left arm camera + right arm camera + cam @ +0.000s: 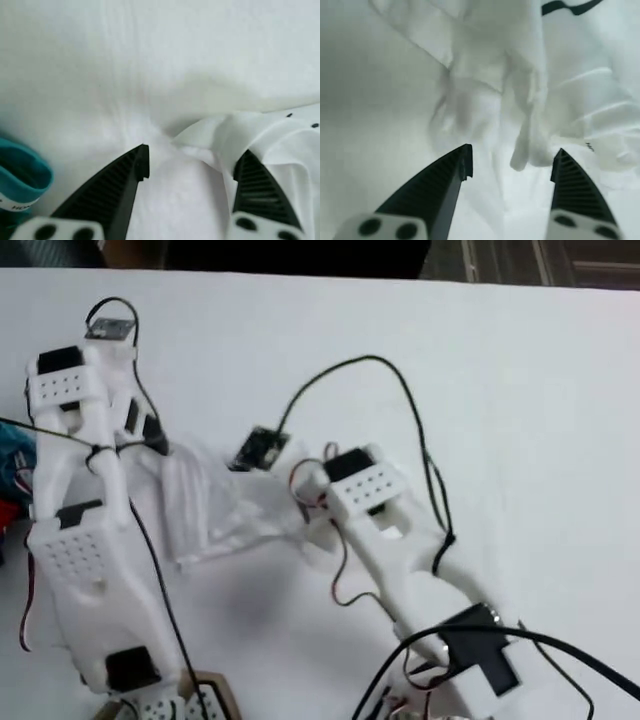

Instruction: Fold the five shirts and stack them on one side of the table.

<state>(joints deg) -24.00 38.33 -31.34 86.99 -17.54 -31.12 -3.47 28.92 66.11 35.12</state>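
Observation:
A crumpled white shirt (215, 508) lies on the white table (500, 390) between the two arms. My left gripper (195, 165) stands open just above the cloth, its right finger at the edge of the white shirt (210, 142) and its left finger over bare table. My right gripper (512, 160) is open too, close over a bunched, wrinkled part of the shirt (490, 80). In the high view the left arm (85, 540) stands at the shirt's left end and the right arm (385, 530) at its right end.
Teal and red cloth (14, 475) lies at the table's left edge; a teal collar (20, 175) shows beside my left gripper. Black cables (400, 390) loop over the table by the right arm. The far and right parts of the table are bare.

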